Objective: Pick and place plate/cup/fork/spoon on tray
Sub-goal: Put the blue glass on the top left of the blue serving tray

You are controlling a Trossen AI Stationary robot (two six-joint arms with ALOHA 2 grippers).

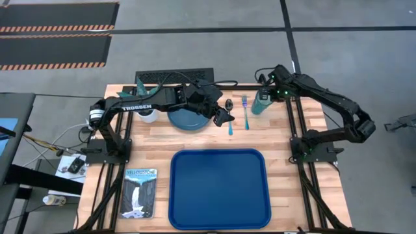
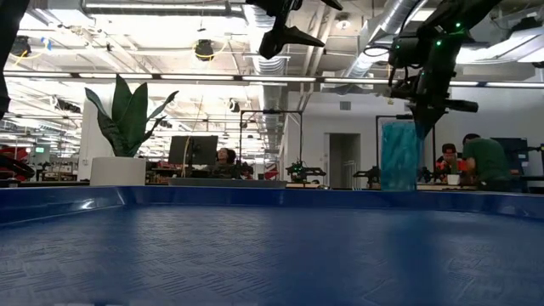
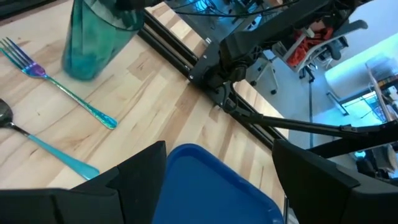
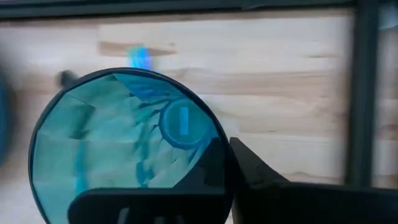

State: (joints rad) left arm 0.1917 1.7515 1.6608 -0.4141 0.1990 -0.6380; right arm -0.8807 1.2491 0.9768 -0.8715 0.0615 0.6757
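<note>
Right gripper (image 1: 265, 97) sits at the far right of the light wooden slatted desk (image 1: 279, 140), over the small translucent teal-blue tumbler cup (image 1: 260, 103). In the right wrist view the cup (image 4: 127, 140) is seen from straight above: round open rim, faceted see-through wall, round base visible through it. One dark finger (image 4: 267, 180) lies against the rim's outside and dark gripper parts cross the rim's near edge. Looks clamped on the cup rim. In the low view the cup (image 2: 399, 155) stands upright under that gripper (image 2: 422, 115).

Left gripper (image 1: 224, 112) hangs above the desk, just right of the round flat dull teal-blue plate (image 1: 188, 117), which is partly hidden under the left arm. Its fingers (image 3: 140, 177) are spread wide, holding nothing.

Slim spoon with dark oval bowl and light blue handle (image 1: 229, 116) lies flat just right of the left gripper, bowl toward the far edge. Slim fork with silvery tined head and bright blue handle (image 1: 245, 112) lies flat, roughly parallel to the spoon on its right, between spoon and cup, tines toward the far edge. In the left wrist view the fork (image 3: 59, 84) shows an iridescent purple neck.

Large rectangular bright blue plastic tray with rounded corners and raised rim (image 1: 220, 188) sits at the near centre of the desk, nothing on it. All four items are on the desk beyond its far rim.
</note>
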